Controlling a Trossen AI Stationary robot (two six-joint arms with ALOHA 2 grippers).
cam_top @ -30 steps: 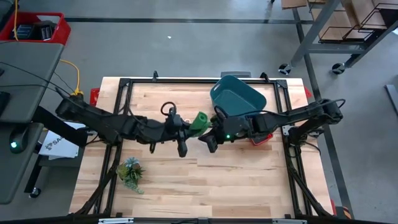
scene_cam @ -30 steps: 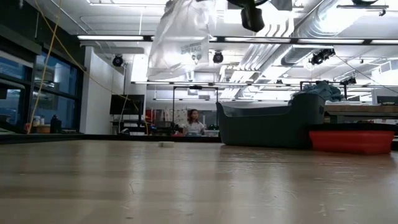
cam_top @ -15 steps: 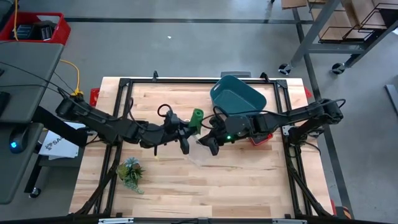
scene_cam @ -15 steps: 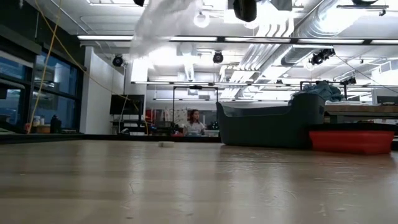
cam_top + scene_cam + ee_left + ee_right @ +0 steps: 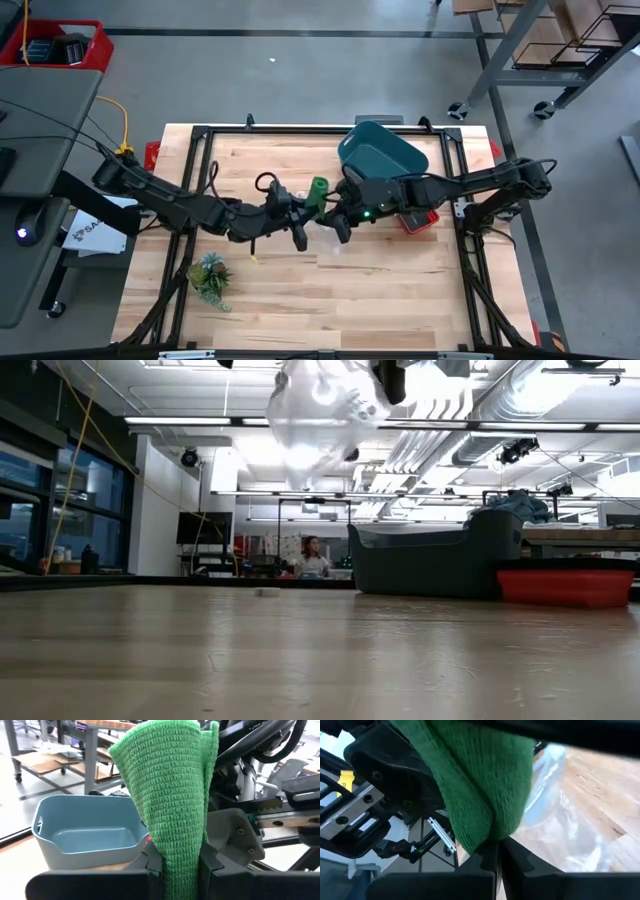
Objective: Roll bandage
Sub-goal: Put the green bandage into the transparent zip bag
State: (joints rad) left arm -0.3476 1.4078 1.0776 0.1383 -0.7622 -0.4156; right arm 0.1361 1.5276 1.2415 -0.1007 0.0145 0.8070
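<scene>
Mid-counter [image 5: 400, 290], up in the air: left tool [image 5: 175, 865] clamped narrow on the green bandage [image 5: 170, 795], right tool [image 5: 496, 857] pinched tight on the same bandage's edge, the two meeting just beside the teal bin [image 5: 380, 155]. Clear plastic wrap [image 5: 315, 405] dangling above the counter.

The bright green knitted bandage [image 5: 317, 190] hangs bunched and folded above the table's middle, clamped between both pincers.

Clear plastic bag [image 5: 318, 410] hanging above tabletop [image 5: 320, 660]; grey bin [image 5: 435, 560] behind.
</scene>
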